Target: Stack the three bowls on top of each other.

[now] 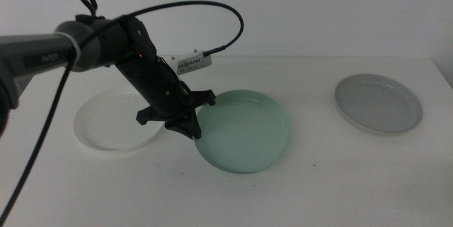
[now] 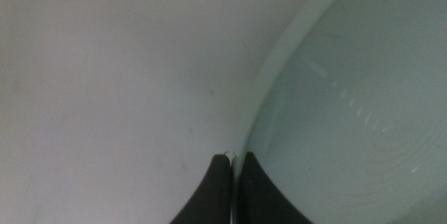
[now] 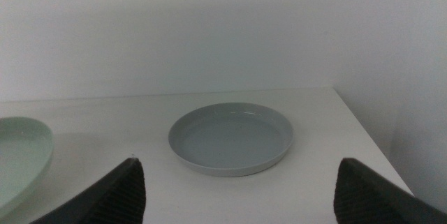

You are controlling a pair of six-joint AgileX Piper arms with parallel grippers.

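White tabletop [image 1: 333, 184] against a pale wall, lit flat and even. Left gripper [image 1: 185, 124] down at table level, reached in from the left side of the middle view, jaws clamped thin on the near-left rim of the mint green bowl [image 1: 244, 131]; rim edge pinched between the two dark jaws in the left wrist view [image 2: 232, 160], bowl interior spreading away on one side and bare table on the other. Green bowl tipped, gripped edge raised, far side down toward the table. Just behind the gripper and partly under the arm, the white bowl [image 1: 106, 121], flat on the table, its rim close to the green bowl's; contact between the two not clear. Well off beyond the green bowl, toward the far right, the grey bowl [image 1: 379, 103] alone and upright. Right gripper [image 3: 241, 185] out of the middle view, jaws spread wide, facing the grey bowl [image 3: 230, 139] from a distance.
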